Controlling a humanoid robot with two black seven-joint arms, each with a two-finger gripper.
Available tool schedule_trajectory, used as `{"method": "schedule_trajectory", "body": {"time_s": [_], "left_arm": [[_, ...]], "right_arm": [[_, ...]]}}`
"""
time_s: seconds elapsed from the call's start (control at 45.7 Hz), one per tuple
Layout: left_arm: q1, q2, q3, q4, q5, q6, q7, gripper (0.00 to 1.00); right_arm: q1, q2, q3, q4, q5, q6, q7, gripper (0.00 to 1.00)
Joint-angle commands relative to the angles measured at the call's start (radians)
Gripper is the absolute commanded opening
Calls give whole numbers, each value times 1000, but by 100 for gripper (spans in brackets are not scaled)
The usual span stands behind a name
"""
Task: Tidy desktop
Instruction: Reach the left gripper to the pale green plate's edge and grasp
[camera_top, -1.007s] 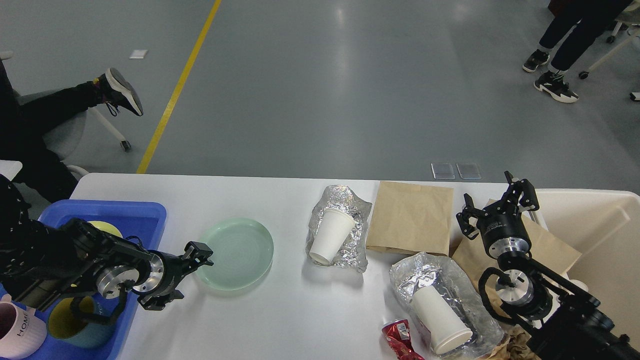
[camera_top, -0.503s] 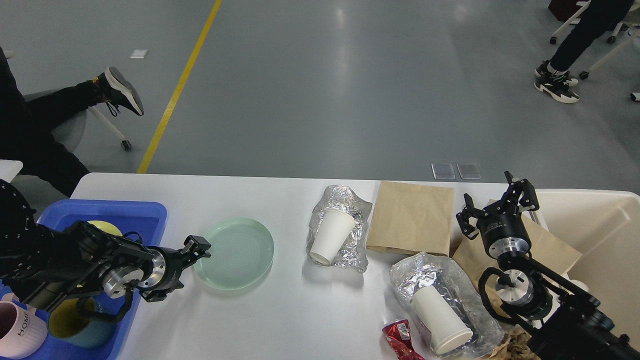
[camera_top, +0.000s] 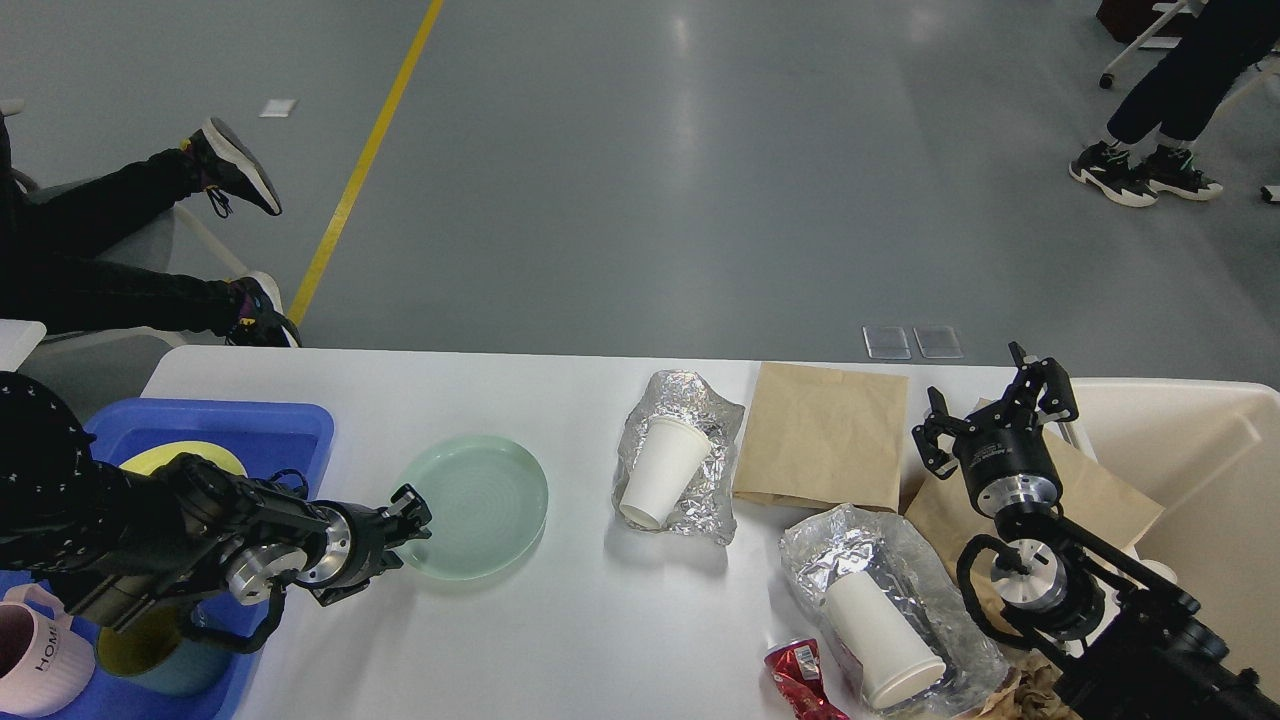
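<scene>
bench (camera_top: 560, 640): your white desktop, it spans nearly the full width and carries everything below.
bin (camera_top: 1200, 470): cream, at the bench's right edge, with brown paper draped over its near-left rim.
tray (camera_top: 290, 430): blue, at the left edge, holding a yellow dish and mugs.
paper bag (camera_top: 822, 435): flat, near the far edge, right of centre.
foil sheets: one (camera_top: 690, 400) mid-bench under a tipped white cup (camera_top: 660, 468); another (camera_top: 850, 550) toward the near right corner with a second cup (camera_top: 885, 640) lying on it.
plate (camera_top: 480, 505): pale green, just beside the tray.
left gripper (camera_top: 410, 512): your jaws sit at the plate's left rim; you can't tell whether they're clamped on it.
right gripper (camera_top: 995, 415): raised over the brown paper by the bin, jaws apart, nothing in them.
red wrapper (camera_top: 795, 670): crumpled, at the near edge.
</scene>
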Motion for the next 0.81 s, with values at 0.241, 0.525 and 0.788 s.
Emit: {"method": "schedule_trajectory", "body": {"time_s": [0.241,0.525,0.788], "left_arm": [[15,-9,0,0,1,-6,0,26],[22,-14,1,0,2,-6,0,20],[29,-18,1,0,2,-7,0,9]], "right_arm": [[0,0,0,0,0,0,0,100],[0,0,0,0,0,0,0,100],[0,0,0,0,0,0,0,100]]}}
